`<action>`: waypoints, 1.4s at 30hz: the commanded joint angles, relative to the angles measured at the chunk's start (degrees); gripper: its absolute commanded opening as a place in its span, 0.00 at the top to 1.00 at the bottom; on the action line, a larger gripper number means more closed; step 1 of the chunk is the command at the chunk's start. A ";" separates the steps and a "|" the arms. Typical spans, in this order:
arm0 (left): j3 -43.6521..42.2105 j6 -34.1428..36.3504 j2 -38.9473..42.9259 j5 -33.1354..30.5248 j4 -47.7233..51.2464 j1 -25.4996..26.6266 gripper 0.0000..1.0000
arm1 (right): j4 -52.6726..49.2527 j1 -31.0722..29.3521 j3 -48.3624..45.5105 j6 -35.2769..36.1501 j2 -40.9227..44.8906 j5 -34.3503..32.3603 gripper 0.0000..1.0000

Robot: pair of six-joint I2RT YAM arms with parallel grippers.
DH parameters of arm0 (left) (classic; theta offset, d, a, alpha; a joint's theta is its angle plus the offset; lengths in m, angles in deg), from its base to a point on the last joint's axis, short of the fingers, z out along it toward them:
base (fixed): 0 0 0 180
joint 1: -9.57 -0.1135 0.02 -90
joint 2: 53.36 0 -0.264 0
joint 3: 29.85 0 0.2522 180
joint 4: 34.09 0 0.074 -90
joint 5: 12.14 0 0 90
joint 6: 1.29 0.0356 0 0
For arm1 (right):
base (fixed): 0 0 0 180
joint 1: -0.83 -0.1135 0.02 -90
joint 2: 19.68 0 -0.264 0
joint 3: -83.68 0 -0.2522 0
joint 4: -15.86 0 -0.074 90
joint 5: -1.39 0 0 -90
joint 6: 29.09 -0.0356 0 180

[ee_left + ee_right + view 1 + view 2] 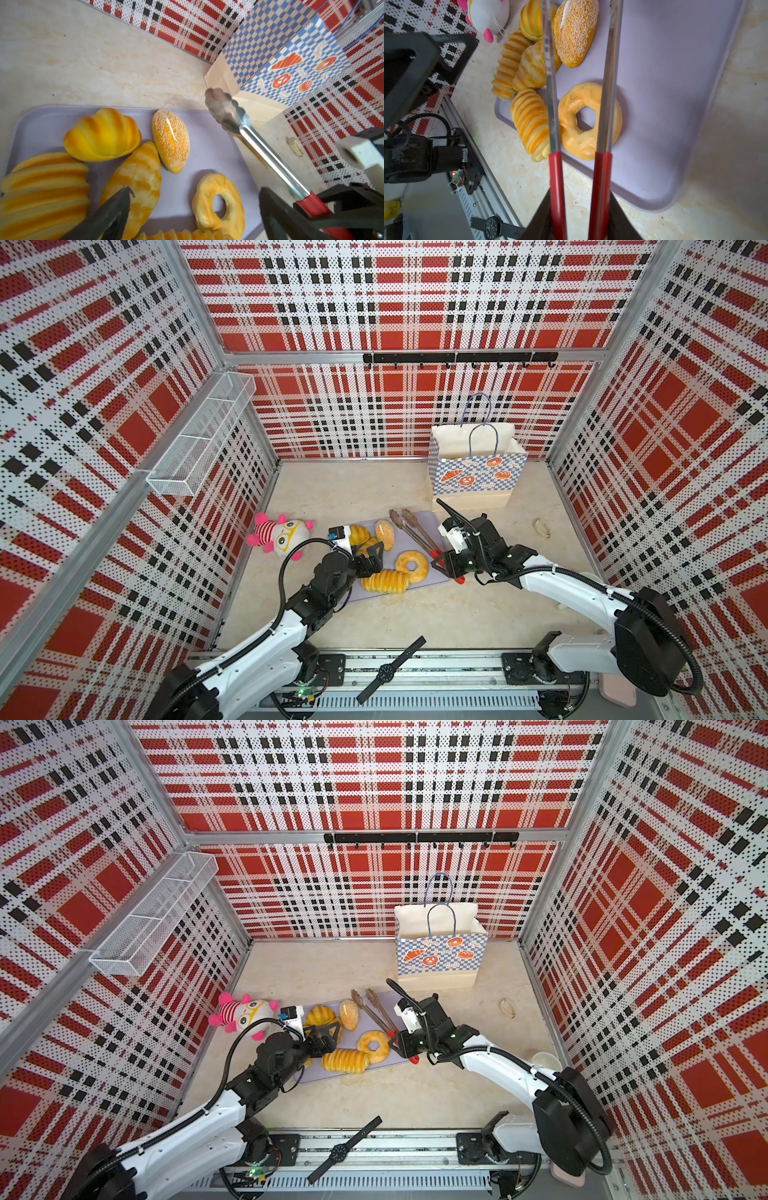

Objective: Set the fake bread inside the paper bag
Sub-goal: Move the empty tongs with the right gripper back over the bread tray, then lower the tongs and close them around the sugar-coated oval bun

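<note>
Fake bread (pixel 102 135) lies in six pieces on the lavender tray (pixel 207 145) in the middle of the tabletop (pixel 374 489). There is a shell-shaped bun, a seeded bun (pixel 171 141), a croissant (pixel 139 180), two ridged loaves and a ring doughnut (pixel 411 566). The paper bag (pixel 473 477) stands upright with its mouth open behind the tray, by the back wall and apart from the bread. Its inside cannot be seen.

The left gripper (pixel 376 559) hangs over the tray's left half, jaws wide and nothing held between them. In the left wrist view one finger (pixel 112 212) overlaps the croissant, and the other finger (pixel 280 214) stands beyond the doughnut at the tray's edge. Croissant and doughnut both lie in the gap below. The finger does not touch the croissant.

The right gripper (pixel 440 564) sits at the tray's near right corner, jaws narrow and clamped on the red handles of the metal tongs (pixel 415 533). The tongs' arms are spread and run across the tray's right part. Their tips are apart at the far edge, just past the seeded bun. In the right wrist view the doughnut shows beneath the two arms. One arm crosses where a ridged loaf meets the doughnut, and contact cannot be judged.

A plush doll (pixel 278 535) lies left of the tray.
</note>
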 commanded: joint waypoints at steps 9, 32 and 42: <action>-0.40 1.72 -1.39 1.75 -2.89 -0.42 0.02 | 13.45 -0.27 -4.00 -5.01 -2.87 2.68 0.64; -0.66 1.73 -1.48 2.79 -3.68 -0.42 0.02 | 8.97 -1.99 -2.12 -2.87 -7.78 5.66 0.63; -0.84 1.71 -0.49 3.01 -3.64 -0.42 0.02 | 10.11 -2.71 -0.58 -3.19 -10.62 7.84 0.63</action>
